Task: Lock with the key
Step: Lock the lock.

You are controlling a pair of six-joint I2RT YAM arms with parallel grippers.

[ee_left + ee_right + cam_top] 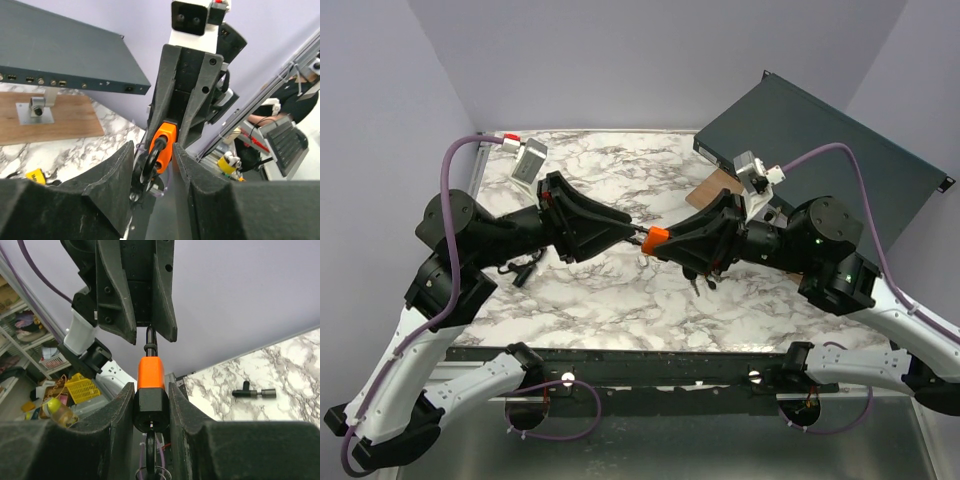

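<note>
Orange-and-black padlock [656,236] spans the gap between the two tools, held clear above the marble table [610,300]. Right gripper [667,242]: jaws narrow, clamped on the lock's black body just behind the orange section. Left gripper [633,232]: jaws narrow, parted around the dark shackle [150,337] that projects from the lock's front end, directly facing the right tool. Key ring [150,467] hangs at the lock's rear, between the right fingers [120,415]. Beyond the right gripper lie a wooden board [708,188] and a dark flat case [820,140].
</note>
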